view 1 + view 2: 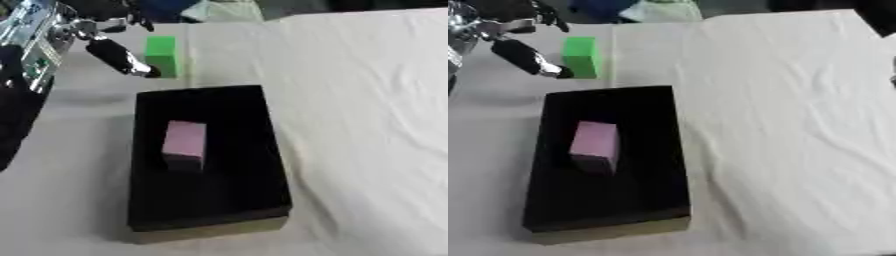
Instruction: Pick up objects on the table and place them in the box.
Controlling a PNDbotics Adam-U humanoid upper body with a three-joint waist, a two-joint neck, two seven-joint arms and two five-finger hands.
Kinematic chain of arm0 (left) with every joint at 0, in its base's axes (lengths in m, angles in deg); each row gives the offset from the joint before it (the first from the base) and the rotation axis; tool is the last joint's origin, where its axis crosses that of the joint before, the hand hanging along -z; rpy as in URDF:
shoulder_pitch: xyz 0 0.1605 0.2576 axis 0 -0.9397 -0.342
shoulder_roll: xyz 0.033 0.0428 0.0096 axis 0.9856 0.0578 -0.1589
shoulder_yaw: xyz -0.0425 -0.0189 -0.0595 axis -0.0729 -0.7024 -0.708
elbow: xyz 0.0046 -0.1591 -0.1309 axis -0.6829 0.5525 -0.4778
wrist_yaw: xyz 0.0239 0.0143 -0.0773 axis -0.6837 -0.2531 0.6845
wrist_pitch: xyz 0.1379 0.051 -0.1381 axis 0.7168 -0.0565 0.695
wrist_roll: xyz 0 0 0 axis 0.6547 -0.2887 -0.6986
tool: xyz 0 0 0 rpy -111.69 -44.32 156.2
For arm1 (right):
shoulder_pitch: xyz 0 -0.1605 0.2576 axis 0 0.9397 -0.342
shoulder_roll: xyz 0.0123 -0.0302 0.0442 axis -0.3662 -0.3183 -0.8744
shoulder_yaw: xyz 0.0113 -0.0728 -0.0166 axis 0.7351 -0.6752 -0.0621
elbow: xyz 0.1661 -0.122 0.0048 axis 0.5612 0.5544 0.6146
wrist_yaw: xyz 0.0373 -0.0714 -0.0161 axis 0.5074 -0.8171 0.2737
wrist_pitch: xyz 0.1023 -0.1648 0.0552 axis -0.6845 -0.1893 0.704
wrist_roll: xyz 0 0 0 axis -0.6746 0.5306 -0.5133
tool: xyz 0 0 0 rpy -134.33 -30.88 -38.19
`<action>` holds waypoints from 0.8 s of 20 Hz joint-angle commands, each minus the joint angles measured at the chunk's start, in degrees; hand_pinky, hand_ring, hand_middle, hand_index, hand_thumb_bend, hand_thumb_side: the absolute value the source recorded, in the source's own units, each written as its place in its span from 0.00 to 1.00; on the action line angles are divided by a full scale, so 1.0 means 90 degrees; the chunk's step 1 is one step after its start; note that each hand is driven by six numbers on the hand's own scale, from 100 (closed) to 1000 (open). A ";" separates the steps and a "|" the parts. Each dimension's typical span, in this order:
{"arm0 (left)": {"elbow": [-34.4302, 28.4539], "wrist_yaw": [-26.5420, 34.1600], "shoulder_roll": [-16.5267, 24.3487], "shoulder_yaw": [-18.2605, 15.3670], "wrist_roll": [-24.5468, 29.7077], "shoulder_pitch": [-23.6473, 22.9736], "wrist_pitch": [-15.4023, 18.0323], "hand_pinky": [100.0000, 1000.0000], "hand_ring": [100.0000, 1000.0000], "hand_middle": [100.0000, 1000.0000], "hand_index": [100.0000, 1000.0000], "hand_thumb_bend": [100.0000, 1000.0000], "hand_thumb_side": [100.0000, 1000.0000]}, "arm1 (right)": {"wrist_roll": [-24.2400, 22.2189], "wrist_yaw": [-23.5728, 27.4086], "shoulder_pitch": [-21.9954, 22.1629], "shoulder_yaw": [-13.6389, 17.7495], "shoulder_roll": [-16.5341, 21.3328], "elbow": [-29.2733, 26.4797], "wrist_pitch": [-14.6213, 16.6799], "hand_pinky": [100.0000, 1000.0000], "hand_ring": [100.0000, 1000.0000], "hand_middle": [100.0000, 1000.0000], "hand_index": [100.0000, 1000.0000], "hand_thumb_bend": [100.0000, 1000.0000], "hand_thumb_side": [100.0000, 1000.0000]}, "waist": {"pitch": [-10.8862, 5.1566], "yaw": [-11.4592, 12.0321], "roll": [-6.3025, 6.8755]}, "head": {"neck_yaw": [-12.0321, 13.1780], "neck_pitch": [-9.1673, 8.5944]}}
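- Left hand (118, 55) seen at the upper left, one extended finger reaching down and rightward, tip at or just short of the green block's near left edge; contact impossible to confirm
- Held nothing; rest of the fingers too hidden by the wrist to call spread or curled, so cannot tell
- Green block (162, 55) stood upright on the white cloth (350, 125), immediately right of the fingertip, about as tall as wide
- Black box (210, 205) lay below and right of the hand, nearer the camera, long axis running away from the robot
- Pink block (185, 144) already inside the box, near its middle
- Right hand absent from both views, so left judged the nearer by far
- Coming move judged to hinge on closing around the block just rightward of the finger
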 commanded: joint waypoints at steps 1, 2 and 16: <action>0.0051 -0.0096 0.0042 -0.0144 -0.0050 0.0212 -0.0070 0.83 0.85 0.85 0.90 0.48 0.64 | 0.0077 0.0071 -0.0030 0.0119 0.0100 -0.0093 -0.0031 0.84 0.70 0.65 0.85 0.00 0.97 | -0.0108 -0.0032 -0.0001 | 0.0060 -0.0088; 0.0086 -0.0099 0.0037 -0.0167 -0.0059 0.0222 -0.0096 0.84 0.85 0.86 0.91 0.48 0.62 | 0.0088 0.0078 -0.0024 0.0125 0.0093 -0.0093 -0.0047 0.84 0.70 0.64 0.85 0.00 0.97 | -0.0099 -0.0049 0.0002 | 0.0076 -0.0100; 0.0216 -0.0374 0.0176 -0.0321 -0.0258 0.0425 -0.0190 0.84 0.86 0.88 0.93 0.47 0.55 | 0.0134 0.0121 -0.0017 0.0148 0.0047 -0.0093 -0.0118 0.83 0.69 0.63 0.84 0.00 0.98 | 0.0087 -0.0288 0.0098 | 0.0316 -0.0298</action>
